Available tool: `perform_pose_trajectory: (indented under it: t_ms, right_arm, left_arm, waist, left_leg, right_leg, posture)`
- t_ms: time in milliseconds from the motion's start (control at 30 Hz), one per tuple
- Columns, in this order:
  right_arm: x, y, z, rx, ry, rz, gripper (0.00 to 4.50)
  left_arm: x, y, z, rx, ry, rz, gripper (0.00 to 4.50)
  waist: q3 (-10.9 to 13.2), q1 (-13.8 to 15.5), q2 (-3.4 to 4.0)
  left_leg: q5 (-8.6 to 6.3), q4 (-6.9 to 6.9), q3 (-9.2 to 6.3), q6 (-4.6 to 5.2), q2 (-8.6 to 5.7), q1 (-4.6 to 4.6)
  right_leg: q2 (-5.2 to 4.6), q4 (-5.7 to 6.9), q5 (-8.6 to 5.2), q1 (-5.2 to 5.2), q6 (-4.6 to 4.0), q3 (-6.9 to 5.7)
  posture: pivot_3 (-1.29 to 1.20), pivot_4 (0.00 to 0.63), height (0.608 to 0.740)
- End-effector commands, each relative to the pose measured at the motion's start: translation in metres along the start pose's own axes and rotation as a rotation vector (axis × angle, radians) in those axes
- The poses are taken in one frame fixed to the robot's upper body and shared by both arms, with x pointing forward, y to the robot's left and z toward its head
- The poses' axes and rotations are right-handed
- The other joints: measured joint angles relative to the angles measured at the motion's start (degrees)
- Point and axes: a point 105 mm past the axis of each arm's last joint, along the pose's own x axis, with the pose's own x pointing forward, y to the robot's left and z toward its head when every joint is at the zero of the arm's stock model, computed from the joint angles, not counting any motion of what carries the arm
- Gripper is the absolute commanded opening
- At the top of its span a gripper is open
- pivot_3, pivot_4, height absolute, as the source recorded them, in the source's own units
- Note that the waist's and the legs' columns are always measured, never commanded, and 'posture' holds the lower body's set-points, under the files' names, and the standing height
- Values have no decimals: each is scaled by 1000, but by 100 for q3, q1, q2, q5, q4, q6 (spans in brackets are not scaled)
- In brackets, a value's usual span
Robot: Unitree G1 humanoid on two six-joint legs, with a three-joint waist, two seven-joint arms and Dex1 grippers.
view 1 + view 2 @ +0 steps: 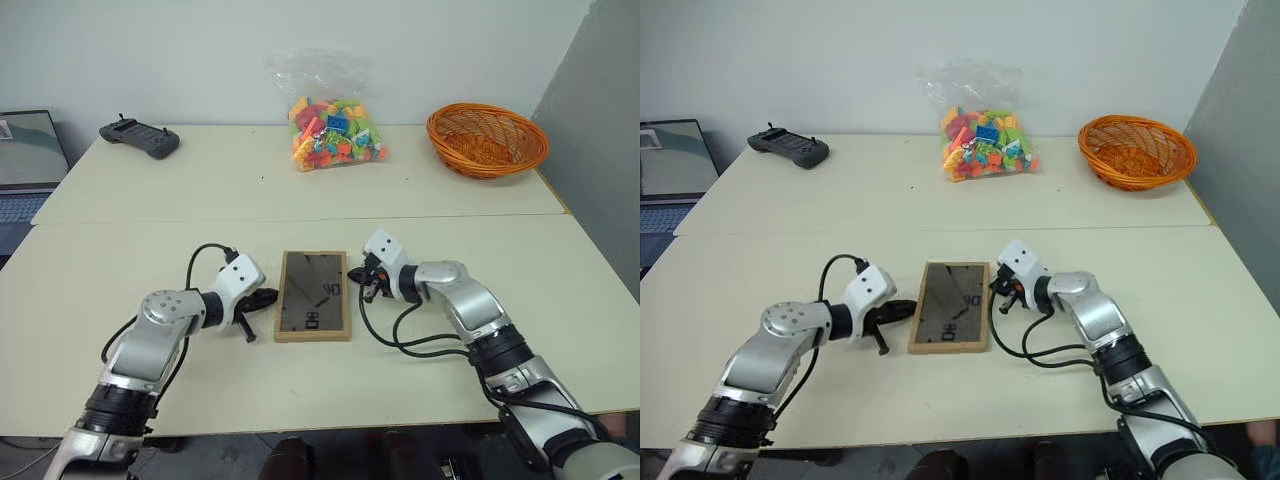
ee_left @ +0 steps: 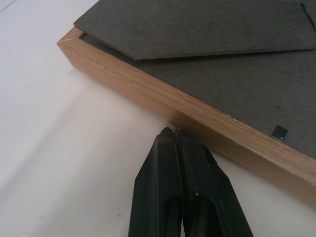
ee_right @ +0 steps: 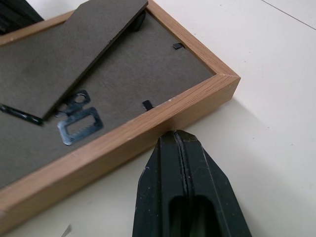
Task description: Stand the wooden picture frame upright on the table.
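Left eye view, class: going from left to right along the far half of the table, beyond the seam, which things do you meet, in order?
Laptop at the table's left edge → black handheld controller → clear bag of coloured blocks → orange wicker basket.

Bright, even light falls from overhead. The table point(image 1: 480, 250) shows only soft shadows under both arms. The wrist views blur towards their near edges.

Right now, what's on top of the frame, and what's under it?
The frame lies back-up: dark back panel with stand flap and metal hanger on top. Beneath is the table; the picture side faces down, hidden.
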Motion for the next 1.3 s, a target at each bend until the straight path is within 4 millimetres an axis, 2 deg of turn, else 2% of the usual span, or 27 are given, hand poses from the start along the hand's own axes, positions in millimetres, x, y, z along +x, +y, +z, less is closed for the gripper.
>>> perform_pose_trajectory:
  t_ms: [33,100,233,367,400,533,567,667,733,967,1200,1300]
  right_arm:
    - [-6,19,13,-36,-47,98,0]
    - [-11,19,9,-35,-34,106,0]
    - [-19,6,-5,-71,20,66,0]
    - [-29,-8,-16,-110,64,42,0]
    - [-31,-10,-17,-115,69,40,0]
    - [-38,-15,-27,-198,112,37,0]
    - [-38,-15,-29,-203,117,39,0]
    - [-37,-14,-31,-198,115,42,0]
    - [-35,-11,-32,-197,114,46,0]
    - [-30,-5,-27,-192,98,45,0]
    - [-19,17,-20,-170,62,73,0]
    - [-16,21,-18,-155,53,73,0]
  left_arm:
    - [-1,-24,22,19,-75,-85,84]
    - [-1,-29,23,20,-69,-95,84]
    - [-6,-25,17,-29,-46,-76,84]
    - [-26,-31,7,-228,-17,-184,637]
    - [-31,-32,5,-266,-11,-205,983]
    - [-47,-28,-3,-557,-12,-259,1877]
    - [-48,-27,-1,-633,-31,-275,1925]
    - [-51,-24,3,-882,-81,-329,2639]
    - [-50,-23,-4,-1039,-78,-340,3014]
    - [-33,-40,-14,-1192,-47,-353,4469]
    - [-9,-56,-19,-1233,-33,-367,4469]
    - [-1,-68,-26,-1254,32,-370,4469]
  waist:
    - [0,0,0]
    - [0,-1,0]
    - [0,-1,0]
    - [0,-7,0]
    - [0,-19,0]
    - [1,-28,1]
    - [1,-27,1]
    - [0,-24,-1]
    - [-2,-41,-2]
    - [-7,-67,-3]
    - [-45,-15,34]
    - [-55,52,37]
  left_leg:
    - [0,0,0,0,0,0]
    - [0,-1,0,1,0,0]
    - [-1,0,-3,1,0,2]
    - [-1,-1,-3,1,0,2]
    - [-1,0,-2,1,1,2]
    - [-1,-2,-8,1,1,4]
    - [-1,-2,-9,1,0,5]
    - [-1,-1,-11,2,0,7]
    - [0,1,-13,1,0,7]
    - [2,0,-16,-3,0,22]
    - [3,-3,-16,-7,-8,38]
    - [3,-2,-15,-7,-13,42]
  right_leg:
    - [0,0,0,1,0,0]
    - [0,0,0,1,0,1]
    - [0,3,0,2,0,-3]
    - [1,2,0,2,0,-3]
    - [1,1,0,2,0,-3]
    - [1,0,-1,5,0,-9]
    - [1,-1,-1,7,0,-10]
    - [1,0,-1,11,1,-13]
    - [2,1,-1,11,1,-13]
    - [3,1,-1,20,0,-2]
    - [-4,-4,-1,37,1,1]
    - [-9,-3,-1,41,1,2]
  posture:
    - [0,150,740]
    - [0,150,740]
    - [0,150,740]
    - [0,150,740]
    - [0,150,740]
    - [0,150,740]
    - [0,150,740]
    - [0,150,740]
    - [0,150,740]
    - [0,150,740]
    - [0,150,740]
    - [0,150,740]
